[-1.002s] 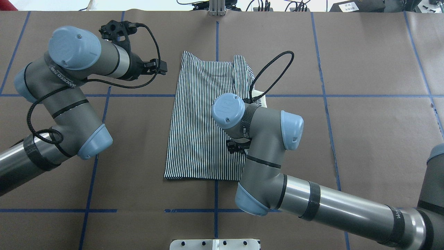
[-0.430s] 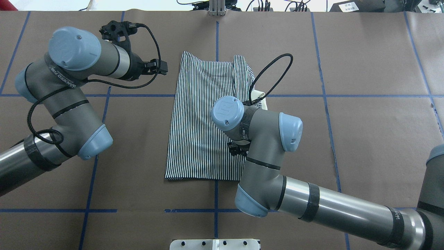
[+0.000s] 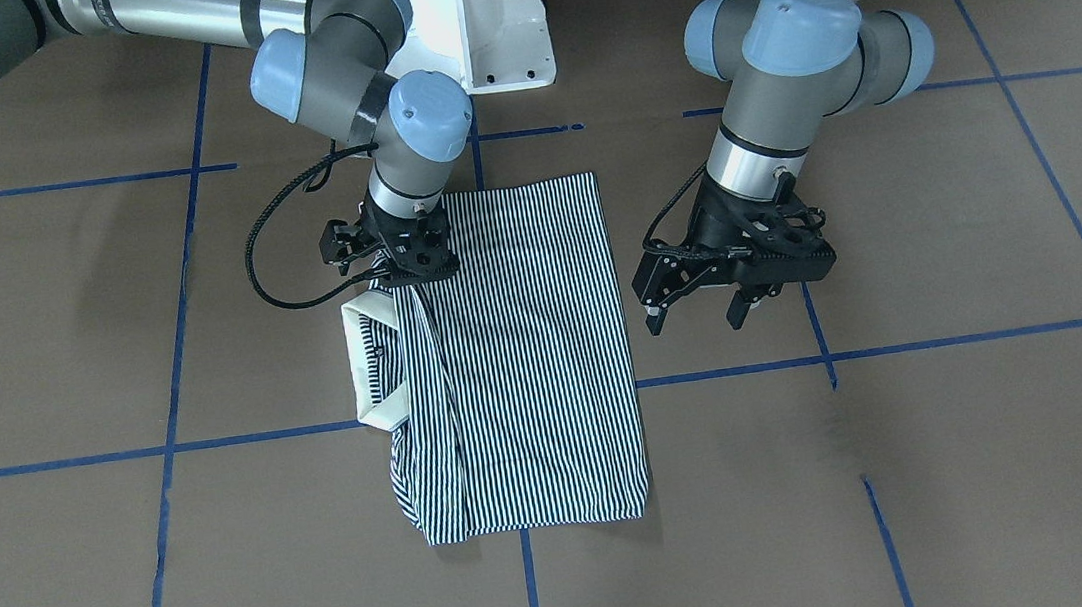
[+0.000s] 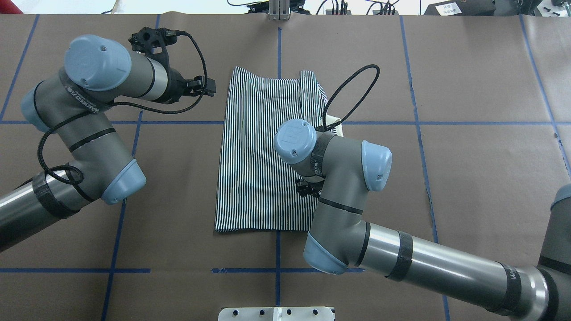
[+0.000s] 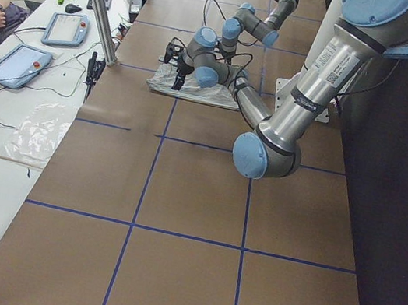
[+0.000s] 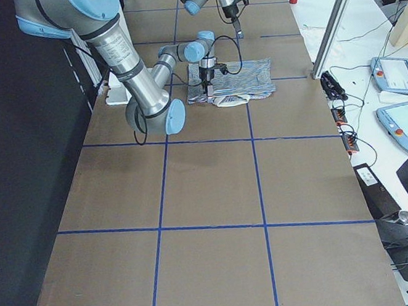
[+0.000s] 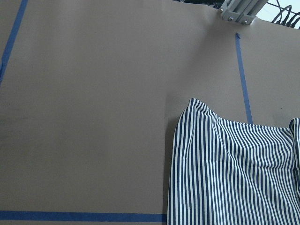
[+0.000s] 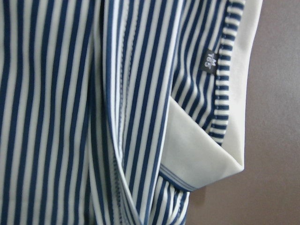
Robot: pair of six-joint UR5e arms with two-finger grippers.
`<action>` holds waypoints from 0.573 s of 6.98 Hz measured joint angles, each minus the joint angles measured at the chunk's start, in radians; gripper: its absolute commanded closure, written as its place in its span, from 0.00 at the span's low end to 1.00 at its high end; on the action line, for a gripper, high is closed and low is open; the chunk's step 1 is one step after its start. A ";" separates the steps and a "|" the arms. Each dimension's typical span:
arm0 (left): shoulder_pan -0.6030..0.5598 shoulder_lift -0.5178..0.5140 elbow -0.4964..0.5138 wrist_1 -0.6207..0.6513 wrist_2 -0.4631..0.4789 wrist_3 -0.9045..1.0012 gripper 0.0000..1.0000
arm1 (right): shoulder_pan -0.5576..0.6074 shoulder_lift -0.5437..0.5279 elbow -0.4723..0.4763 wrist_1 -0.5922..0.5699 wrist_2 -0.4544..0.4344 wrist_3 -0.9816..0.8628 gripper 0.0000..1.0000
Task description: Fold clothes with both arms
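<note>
One striped polo shirt (image 3: 526,355); two arms; left hand (image 3: 698,312) spread; right hand (image 3: 409,272) low on it.

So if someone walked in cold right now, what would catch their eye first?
The striped polo shirt, folded into a narrow rectangle mid-table, its cream collar sticking out on the robot's right. Next, the right gripper pressed down on that collar-side fold, though whether it is open or shut cannot be told. Then the left gripper, jaws open, hanging empty beside the shirt's other edge.

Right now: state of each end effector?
Left end effector: open, empty, beside the shirt.
Right end effector: down on the shirt's edge; open or shut cannot be told.
</note>
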 measured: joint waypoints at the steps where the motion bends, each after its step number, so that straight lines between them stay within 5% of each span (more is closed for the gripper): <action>1: 0.000 -0.001 0.011 -0.012 0.000 -0.002 0.00 | 0.003 0.000 0.002 0.000 -0.001 -0.001 0.00; 4: 0.000 -0.004 0.044 -0.051 0.000 -0.007 0.00 | 0.008 -0.004 0.004 0.000 -0.008 -0.002 0.00</action>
